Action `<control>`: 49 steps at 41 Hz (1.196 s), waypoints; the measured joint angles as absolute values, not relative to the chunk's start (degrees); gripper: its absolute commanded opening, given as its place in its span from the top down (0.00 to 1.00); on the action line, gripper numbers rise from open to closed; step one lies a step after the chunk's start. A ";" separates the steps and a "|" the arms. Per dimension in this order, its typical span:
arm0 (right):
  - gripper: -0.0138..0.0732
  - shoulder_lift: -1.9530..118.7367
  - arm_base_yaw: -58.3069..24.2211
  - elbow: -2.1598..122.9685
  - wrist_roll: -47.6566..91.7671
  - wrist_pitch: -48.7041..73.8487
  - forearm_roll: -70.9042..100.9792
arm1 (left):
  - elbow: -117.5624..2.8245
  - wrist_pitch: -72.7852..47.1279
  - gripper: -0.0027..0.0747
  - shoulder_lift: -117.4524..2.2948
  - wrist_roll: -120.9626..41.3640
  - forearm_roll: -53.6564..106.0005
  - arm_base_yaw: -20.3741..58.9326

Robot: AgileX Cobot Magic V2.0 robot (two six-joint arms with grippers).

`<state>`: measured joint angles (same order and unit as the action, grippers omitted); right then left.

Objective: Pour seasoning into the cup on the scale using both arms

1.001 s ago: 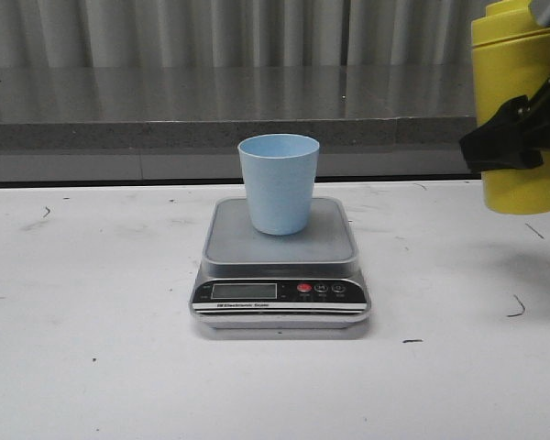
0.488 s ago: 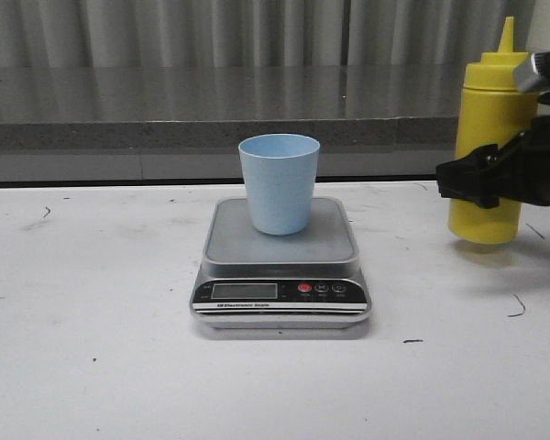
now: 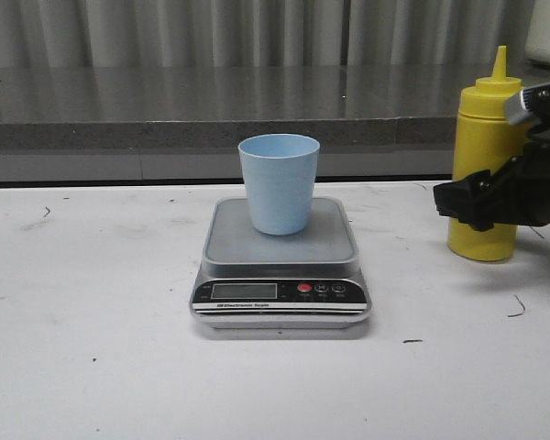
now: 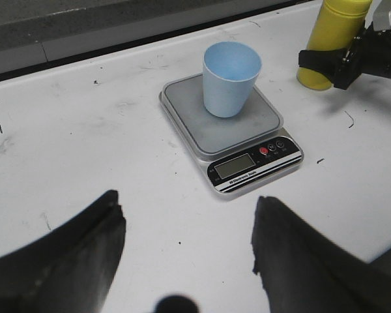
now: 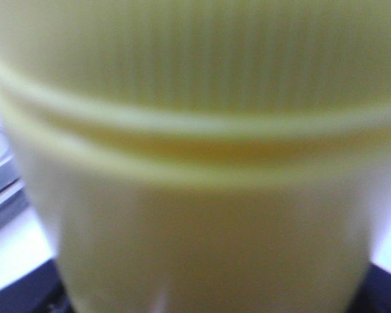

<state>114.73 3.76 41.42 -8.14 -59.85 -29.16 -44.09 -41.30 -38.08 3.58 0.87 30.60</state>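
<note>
The light blue cup point(image 3: 279, 183) stands upright on the silver scale point(image 3: 280, 291) at the table's middle. The yellow seasoning bottle point(image 3: 484, 137) stands upright on the table at the right, its nozzle pointing up. My right gripper point(image 3: 477, 202) is opening around the bottle's lower body; the right wrist view is filled by the blurred yellow bottle point(image 5: 195, 163). My left gripper point(image 4: 186, 222) is open and empty, above bare table in front of the scale point(image 4: 247, 166). The left wrist view also shows the cup point(image 4: 231, 78), the bottle point(image 4: 335, 16) and the right gripper point(image 4: 332, 60).
A grey ledge point(image 3: 165, 110) runs along the table's far edge, with a corrugated wall behind it. The white table point(image 3: 92, 321) carries small dark scuff marks.
My right gripper has brought the bottle down and a little left, from held high at the right edge to standing on the table. The cup and scale have not moved.
</note>
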 measured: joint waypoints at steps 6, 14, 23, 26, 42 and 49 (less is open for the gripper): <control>0.09 114.73 3.76 41.74 -8.00 -61.28 -28.34 | -44.09 -41.30 0.41 -38.08 3.58 0.87 30.60; 0.09 113.73 3.89 38.61 -8.00 -62.40 -25.32 | -44.09 -41.30 0.41 -38.08 3.58 0.87 30.60; 0.09 106.82 3.89 31.07 -8.00 -61.96 -20.96 | -44.09 -41.30 0.41 -38.08 3.58 0.87 30.60; 0.09 103.42 3.89 28.82 -8.00 -59.27 -20.68 | -44.09 -41.30 0.41 -38.08 3.58 0.87 30.60; 0.09 78.53 -4.34 26.37 -21.72 -14.56 -20.77 | -44.09 -41.30 0.41 -38.08 3.58 0.87 30.60; 0.09 67.97 -10.57 27.10 -25.66 5.71 -21.11 | -44.09 -41.30 0.41 -38.08 3.58 0.87 30.60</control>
<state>67.97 -10.57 27.10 -25.66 5.71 -21.11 -44.09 -41.30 -38.08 3.58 0.87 30.60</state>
